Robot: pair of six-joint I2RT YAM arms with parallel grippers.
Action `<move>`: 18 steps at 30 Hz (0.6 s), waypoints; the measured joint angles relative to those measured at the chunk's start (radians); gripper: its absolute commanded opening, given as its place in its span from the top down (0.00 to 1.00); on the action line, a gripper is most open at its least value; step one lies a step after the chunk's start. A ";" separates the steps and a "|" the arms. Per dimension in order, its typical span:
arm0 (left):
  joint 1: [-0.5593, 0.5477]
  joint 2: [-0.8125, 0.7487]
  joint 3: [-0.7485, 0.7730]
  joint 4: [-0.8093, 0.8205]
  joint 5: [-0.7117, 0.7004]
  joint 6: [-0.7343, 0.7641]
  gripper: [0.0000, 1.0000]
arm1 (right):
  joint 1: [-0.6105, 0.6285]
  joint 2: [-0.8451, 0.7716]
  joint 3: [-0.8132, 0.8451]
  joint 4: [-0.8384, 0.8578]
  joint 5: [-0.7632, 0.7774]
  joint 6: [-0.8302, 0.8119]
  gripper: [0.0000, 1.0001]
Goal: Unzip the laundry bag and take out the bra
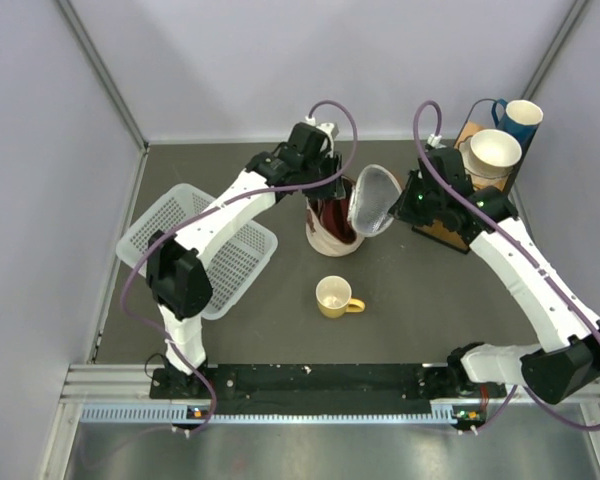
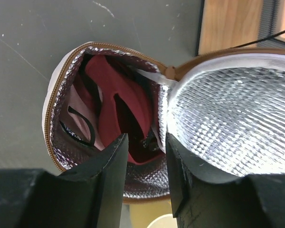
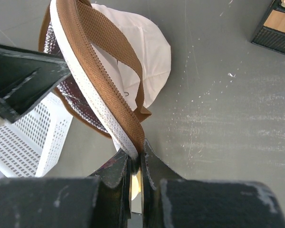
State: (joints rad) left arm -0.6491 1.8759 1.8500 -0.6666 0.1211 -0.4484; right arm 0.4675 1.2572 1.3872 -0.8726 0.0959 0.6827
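Reaching into the open bag for the bra

Left tool half wide, holding nothing, just above the red and pink bra inside the bag on the worktop. Right tool pinched tight on the bag's brown edge. Go straight down, grab a thick fold, lift slowly.

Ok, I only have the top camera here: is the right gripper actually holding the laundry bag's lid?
Observer: Yes. Its wrist view shows the right gripper shut on the brown-trimmed rim of the lid.
Operator: And is the bra in reach?
Observer: The left wrist view looks straight into the open laundry bag; the maroon and pink bra lies inside.
Operator: Has the left gripper got it?
Observer: Not visibly. The left gripper hangs at the opening with its jaws apart; whether it touches the bra I cannot tell.
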 measured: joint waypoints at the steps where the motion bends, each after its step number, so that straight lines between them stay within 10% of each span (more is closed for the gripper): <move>1: -0.003 0.014 0.005 0.000 -0.011 0.000 0.57 | 0.000 -0.002 0.000 0.000 0.000 -0.001 1.00; 9: -0.033 0.100 0.006 -0.002 -0.092 0.001 0.57 | 0.000 -0.022 0.000 -0.001 -0.011 -0.006 1.00; 12: -0.046 0.116 0.006 -0.003 -0.117 0.003 1.00 | 0.000 -0.024 0.000 -0.002 -0.014 -0.009 1.00; 18: -0.058 0.130 0.035 -0.025 -0.148 0.014 0.76 | 0.000 -0.024 0.000 -0.002 -0.015 -0.010 1.00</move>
State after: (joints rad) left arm -0.7071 2.0056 1.8847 -0.6914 -0.0265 -0.4347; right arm 0.4675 1.2327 1.3872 -0.8742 0.0807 0.6724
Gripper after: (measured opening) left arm 0.105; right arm 0.037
